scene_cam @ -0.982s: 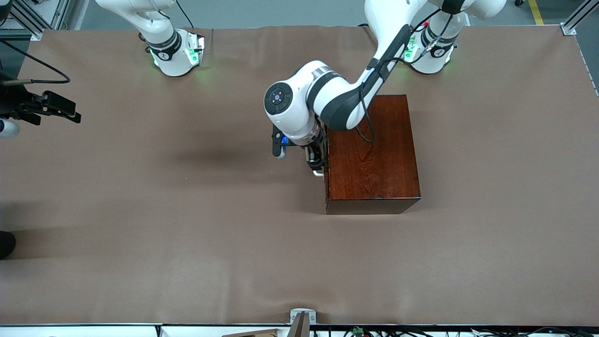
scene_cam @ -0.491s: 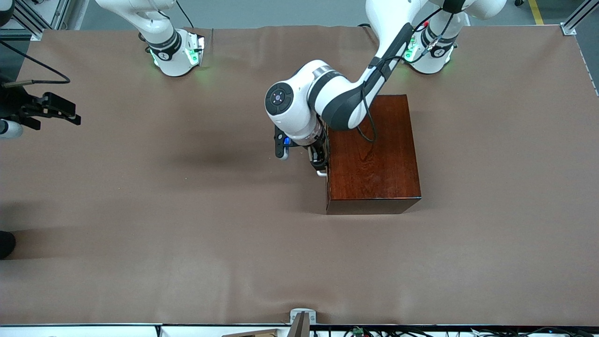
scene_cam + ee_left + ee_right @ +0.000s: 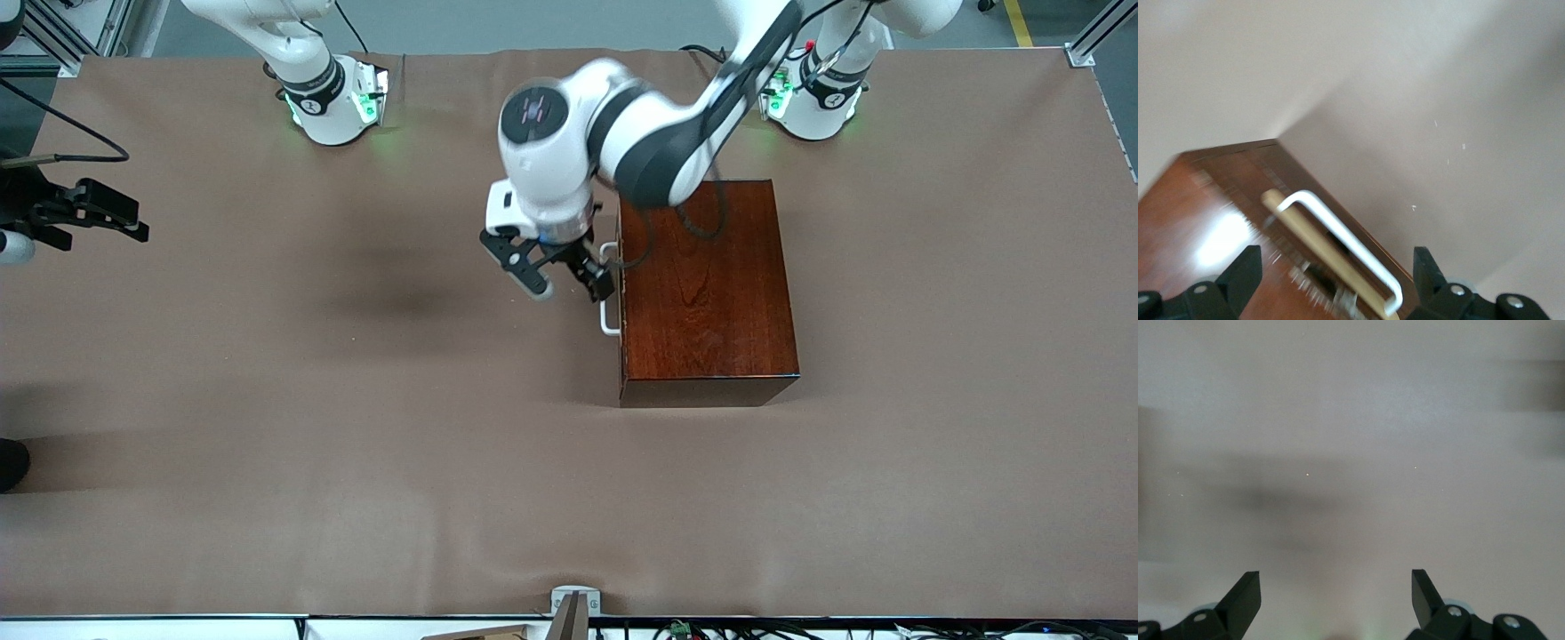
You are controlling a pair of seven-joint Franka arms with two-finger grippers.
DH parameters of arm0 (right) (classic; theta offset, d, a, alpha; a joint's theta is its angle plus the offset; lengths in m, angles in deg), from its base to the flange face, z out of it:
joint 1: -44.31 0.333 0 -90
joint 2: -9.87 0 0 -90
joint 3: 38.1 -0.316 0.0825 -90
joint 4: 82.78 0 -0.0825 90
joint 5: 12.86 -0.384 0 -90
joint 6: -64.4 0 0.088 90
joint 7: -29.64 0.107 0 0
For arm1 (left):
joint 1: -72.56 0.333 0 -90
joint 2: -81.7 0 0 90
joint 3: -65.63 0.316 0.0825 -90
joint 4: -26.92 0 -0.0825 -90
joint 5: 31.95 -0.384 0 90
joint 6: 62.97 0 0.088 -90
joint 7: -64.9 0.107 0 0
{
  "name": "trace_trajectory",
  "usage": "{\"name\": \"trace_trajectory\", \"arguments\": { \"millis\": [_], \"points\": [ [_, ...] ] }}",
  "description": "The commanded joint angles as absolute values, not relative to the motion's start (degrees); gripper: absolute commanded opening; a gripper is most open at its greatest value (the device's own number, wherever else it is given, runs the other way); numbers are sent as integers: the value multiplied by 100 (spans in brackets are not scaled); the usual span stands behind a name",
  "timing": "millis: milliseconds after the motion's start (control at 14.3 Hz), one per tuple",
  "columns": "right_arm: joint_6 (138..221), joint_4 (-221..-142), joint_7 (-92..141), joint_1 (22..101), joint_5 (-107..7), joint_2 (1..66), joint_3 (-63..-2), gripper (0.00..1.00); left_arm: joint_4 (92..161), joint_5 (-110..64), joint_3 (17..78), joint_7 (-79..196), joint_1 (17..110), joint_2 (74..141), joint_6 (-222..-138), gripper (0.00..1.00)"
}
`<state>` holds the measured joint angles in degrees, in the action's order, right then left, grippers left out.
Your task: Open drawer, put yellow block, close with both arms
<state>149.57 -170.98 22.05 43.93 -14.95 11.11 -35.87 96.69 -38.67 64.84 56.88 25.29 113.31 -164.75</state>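
Observation:
The dark reddish-brown wooden box [image 3: 707,289] stands mid-table. Its drawer is almost fully in, and its white bar handle [image 3: 608,289] faces the right arm's end of the table. In the left wrist view the handle [image 3: 1338,233] shows with a thin pale strip of the drawer's top edge [image 3: 1313,241] beside it. My left gripper [image 3: 566,283] hangs open and empty just above the handle, which lies between its spread fingers [image 3: 1335,280]. My right gripper [image 3: 124,218] waits open at the right arm's end of the table, over bare cloth [image 3: 1335,593]. The yellow block is out of view.
Brown cloth [image 3: 356,427] covers the whole table. The two green-lit arm bases [image 3: 333,102] [image 3: 813,98] stand along the edge farthest from the front camera. A small metal bracket [image 3: 573,604] sits at the edge nearest to it.
My left gripper has risen from beside the handle and turned at the wrist. The box and the right arm have barely moved.

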Motion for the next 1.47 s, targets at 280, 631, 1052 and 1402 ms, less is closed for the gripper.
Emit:
{"name": "trace_trajectory", "arguments": {
  "millis": [280, 631, 1052, 1402],
  "points": [
    [14948, -17226, 2164, 4326, -1532, 881, -3617, 100, 9987, -3749, 6774, 5074, 3835, 9762, -15140, 100],
    [14834, -17217, 2182, 4291, -1533, 837, -3608, 100, 10048, -3259, 6765, 5953, 5485, 9278, -14313, 100],
    [14886, -17085, 2672, 4123, -1541, 881, -3626, 100, 10303, -2869, 6791, 5954, 6605, 9058, -14531, 100],
    [14912, -17085, 2929, 4159, -1533, 890, -3652, 100, 11285, -2905, 6765, 5954, 6650, 8374, -14988, 100]
  ]
}}
